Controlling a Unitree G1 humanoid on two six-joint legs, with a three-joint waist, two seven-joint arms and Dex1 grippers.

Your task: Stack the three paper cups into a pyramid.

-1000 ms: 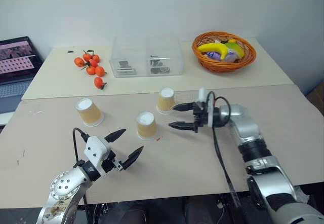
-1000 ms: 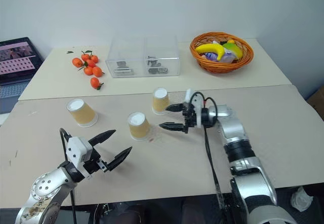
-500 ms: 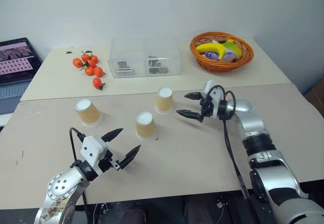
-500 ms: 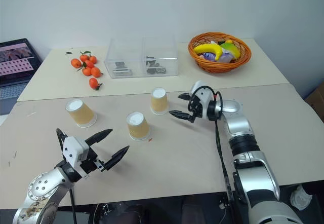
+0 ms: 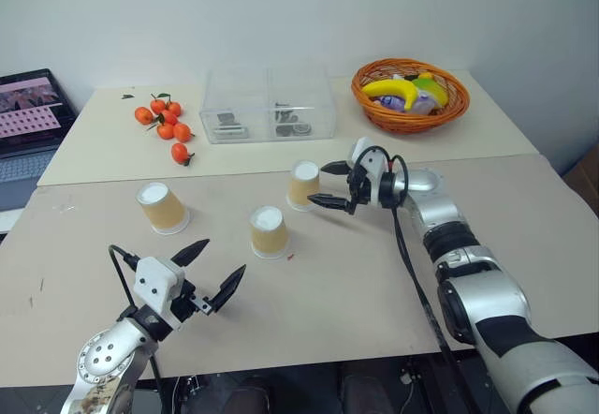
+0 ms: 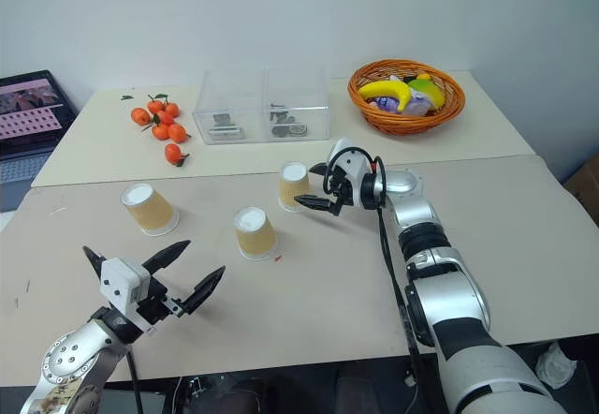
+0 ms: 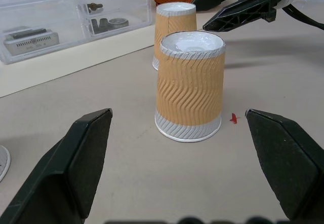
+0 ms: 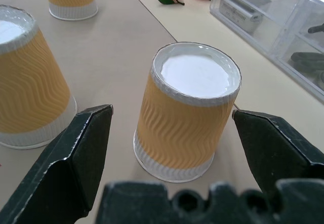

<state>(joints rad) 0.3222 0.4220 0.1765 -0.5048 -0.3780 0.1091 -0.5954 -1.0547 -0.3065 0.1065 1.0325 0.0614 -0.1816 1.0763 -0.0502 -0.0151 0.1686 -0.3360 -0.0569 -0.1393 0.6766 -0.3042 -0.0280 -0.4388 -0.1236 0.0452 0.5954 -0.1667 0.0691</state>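
Observation:
Three tan paper cups stand upside down on the brown table, apart from one another: one at the left (image 5: 162,206), one in the middle (image 5: 269,231), one farther back (image 5: 304,185). My right gripper (image 5: 318,184) is open at the far cup's right side, level with it. In the right wrist view its fingers (image 8: 76,148) flank that cup (image 8: 190,117) without touching. My left gripper (image 5: 223,257) is open near the front edge, pointing at the middle cup (image 7: 190,87) from a short way off, with nothing in it.
On the pale table behind are a clear plastic drawer box (image 5: 271,105), several tangerines (image 5: 168,125) and a wicker basket (image 5: 410,94) holding bananas. A laptop (image 5: 28,114) sits off the far left. A small red speck (image 5: 291,257) lies by the middle cup.
My right gripper has swung away from the middle cup and forward to the left, and its open fingers now sit around the far cup. The left arm drifted slightly left. No cup has moved.

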